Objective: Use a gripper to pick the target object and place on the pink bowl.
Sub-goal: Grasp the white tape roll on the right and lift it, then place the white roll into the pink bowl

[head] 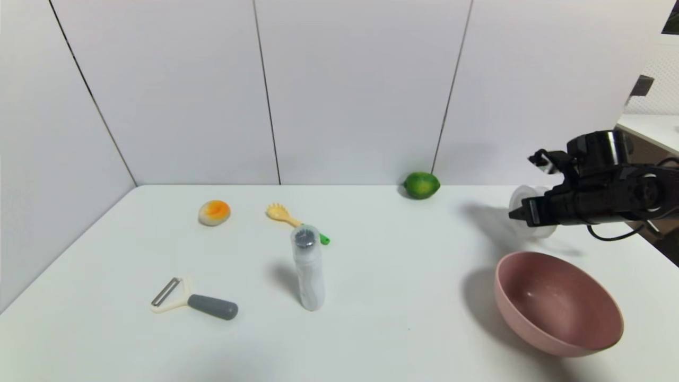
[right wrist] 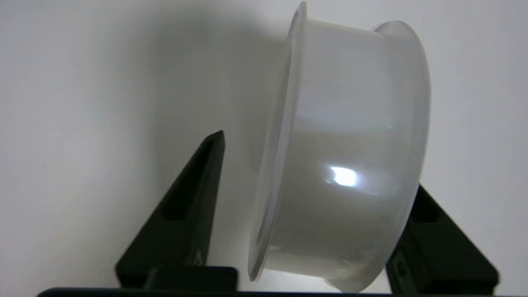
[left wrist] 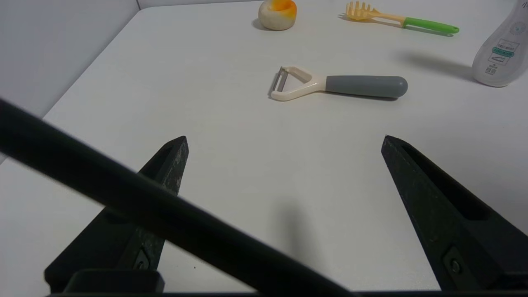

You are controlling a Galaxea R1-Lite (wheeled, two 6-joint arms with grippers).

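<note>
The right hand [head: 522, 212] reaches in from the robot's right, behind the pink bowl [head: 558, 302], with its two dark fingers set either side of the translucent white container [head: 530, 211]. In the right wrist view the container [right wrist: 346, 165] sits between the fingers, rim toward one finger with a gap showing there, and its other end hiding the second finger's tip; whether the fingers already press it I cannot tell. From the head view I cannot tell whether the container is off the table [head: 371, 318] or touching it. So the task looks to be at the grasp or just past it; carrying the container over and setting it in the bowl is left, and the bowl holds nothing yet.

The bowl lies near, in front of the hand, with bare table between. The lime [head: 421, 185] and the slim bottle [head: 307, 268] stand well apart. The left hand [left wrist: 284, 140] hangs parked, fingers wide apart, over the table near the peeler [left wrist: 338, 84]
</note>
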